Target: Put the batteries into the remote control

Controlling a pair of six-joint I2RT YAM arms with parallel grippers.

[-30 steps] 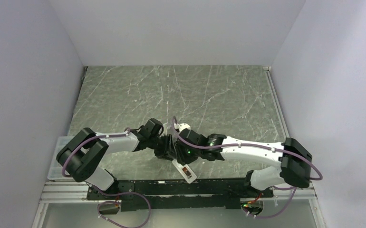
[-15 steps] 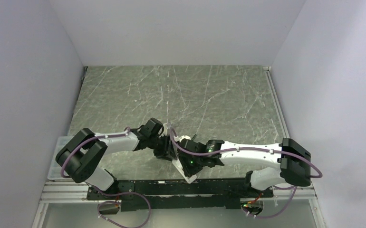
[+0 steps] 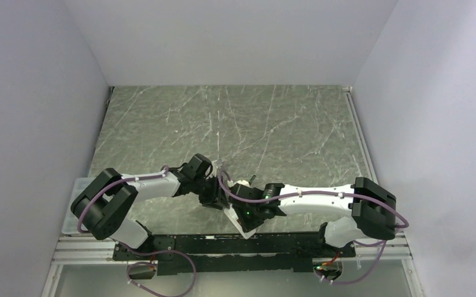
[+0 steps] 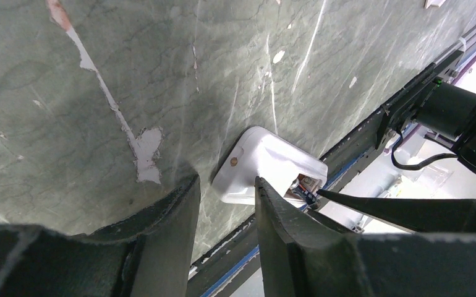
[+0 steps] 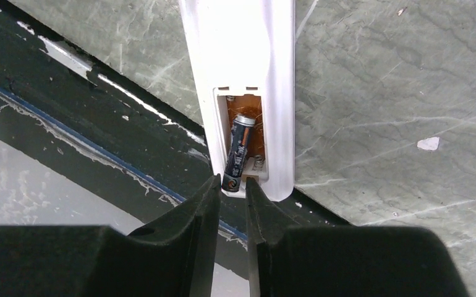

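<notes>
Across the grey marbled bench (image 3: 254, 124), has drawn the right arm (image 3: 322, 201) in low over the last second, so that its wrist now covers the near end of the remote control (image 5: 242, 55), bare a moment before. Keeps the remote lying back-up at the bench's near edge, battery bay (image 5: 257, 133) open. Holds the left fingers (image 4: 167, 216) spread about the remote's far end, bracing rather than clamping by the look. Has narrowed the right fingers (image 5: 192, 223) onto the near end of one battery (image 5: 238, 151), pinching it. Has that cell slanted: far end down in the bay, near end riding over the rim. Means seating is under way, not finished. Shows a second cell on the bench just behind the right gripper.
</notes>
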